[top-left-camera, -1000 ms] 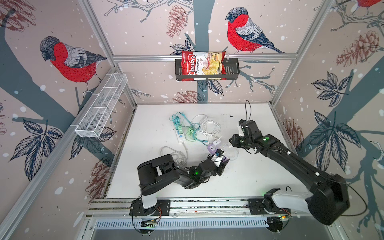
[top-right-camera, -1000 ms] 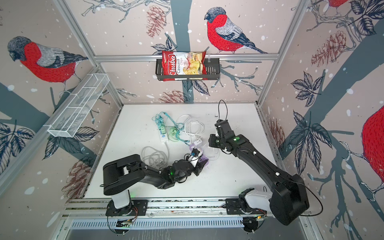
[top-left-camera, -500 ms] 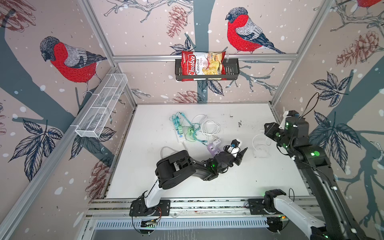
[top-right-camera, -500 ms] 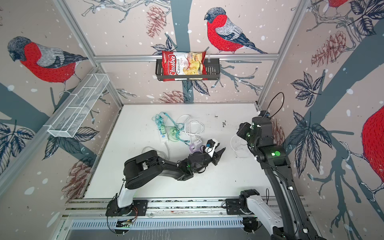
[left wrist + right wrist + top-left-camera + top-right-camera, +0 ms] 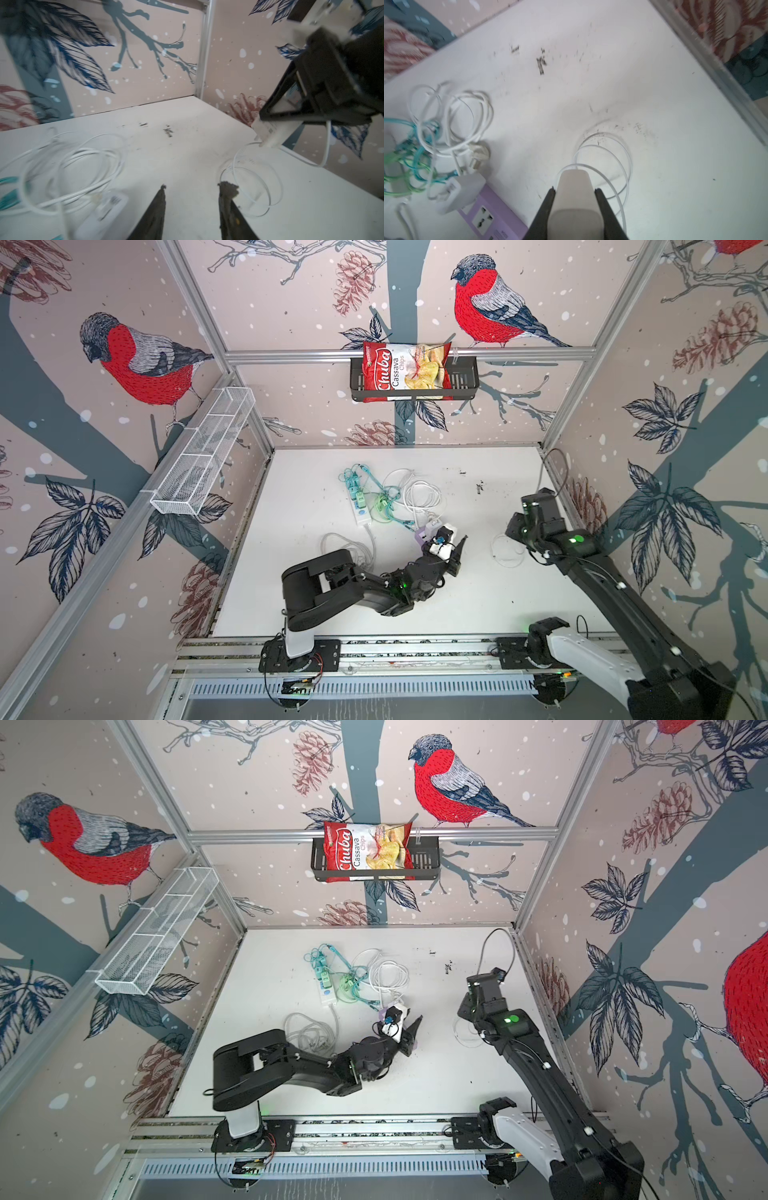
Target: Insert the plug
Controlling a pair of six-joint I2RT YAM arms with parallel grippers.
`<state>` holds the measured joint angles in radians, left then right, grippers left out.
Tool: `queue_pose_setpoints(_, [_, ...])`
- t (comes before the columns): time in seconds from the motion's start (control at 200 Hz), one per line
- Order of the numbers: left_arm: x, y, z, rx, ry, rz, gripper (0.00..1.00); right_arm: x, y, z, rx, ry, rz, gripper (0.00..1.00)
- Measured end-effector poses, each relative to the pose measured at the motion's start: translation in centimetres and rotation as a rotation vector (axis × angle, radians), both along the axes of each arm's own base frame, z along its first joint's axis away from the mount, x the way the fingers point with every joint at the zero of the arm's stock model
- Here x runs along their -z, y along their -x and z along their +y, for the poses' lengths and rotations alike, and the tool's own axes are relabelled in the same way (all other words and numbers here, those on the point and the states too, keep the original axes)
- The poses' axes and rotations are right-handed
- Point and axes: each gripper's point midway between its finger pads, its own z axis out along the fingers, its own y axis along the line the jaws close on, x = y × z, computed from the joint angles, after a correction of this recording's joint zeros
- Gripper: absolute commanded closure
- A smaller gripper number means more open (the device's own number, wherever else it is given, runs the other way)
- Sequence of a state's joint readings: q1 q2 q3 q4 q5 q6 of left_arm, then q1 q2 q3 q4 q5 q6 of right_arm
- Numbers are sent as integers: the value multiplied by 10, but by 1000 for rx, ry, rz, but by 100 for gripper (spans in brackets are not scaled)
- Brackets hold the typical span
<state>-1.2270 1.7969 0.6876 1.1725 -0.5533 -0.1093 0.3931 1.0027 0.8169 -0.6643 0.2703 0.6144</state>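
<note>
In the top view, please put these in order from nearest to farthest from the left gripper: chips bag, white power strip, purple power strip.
1. purple power strip, right beside the left gripper.
2. white power strip, farther back, toward the left.
3. chips bag, in the black basket on the back wall.

You face bullfinch-and-pinecone wallpaper walls (image 5: 291, 302) around a scuffed white floor panel (image 5: 498, 601); a white mesh shelf (image 5: 203, 458) hangs upper left.
</note>
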Motion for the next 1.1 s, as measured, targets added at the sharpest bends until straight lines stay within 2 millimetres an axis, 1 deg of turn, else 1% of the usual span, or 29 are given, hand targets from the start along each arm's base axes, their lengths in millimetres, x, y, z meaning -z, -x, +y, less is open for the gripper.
queue_pose_setpoints(0.05, [0,5,13,-24,-19,-5,58,18,5,17,-51,13,37,100])
queue_pose_setpoints(0.1, [2,9,25,-56,-31,-5,58,29,7,33,-107,26,58,100])
queue_pose_setpoints(0.19, [7,15,43,-103,-59,-6,59,41,7,62,-196,45,61,100])
queue_pose_setpoints(0.275, [17,23,53,-124,-89,-3,59,46,5,85,-256,54,46,100])
queue_pose_setpoints(0.385, [30,34,59,-133,-122,-3,59,48,1,103,-297,51,22,100])
queue_pose_setpoints(0.495, [39,40,61,-143,-139,-9,59,46,-5,119,-338,34,-15,100])
queue_pose_setpoints(0.58, [41,39,64,-158,-135,-11,59,50,-3,138,-406,32,-26,100])
queue_pose_setpoints(0.735, [36,37,70,-192,-113,-17,59,59,6,167,-519,56,-26,100])
queue_pose_setpoints(0.87, [34,36,77,-215,-99,-19,59,67,13,183,-589,70,-22,100])
queue_pose_setpoints(0.97, [34,36,80,-220,-94,-20,59,70,13,183,-591,73,-15,100])
queue_pose_setpoints(1.101, [33,36,81,-226,-90,-21,59,68,12,186,-615,75,-27,100])
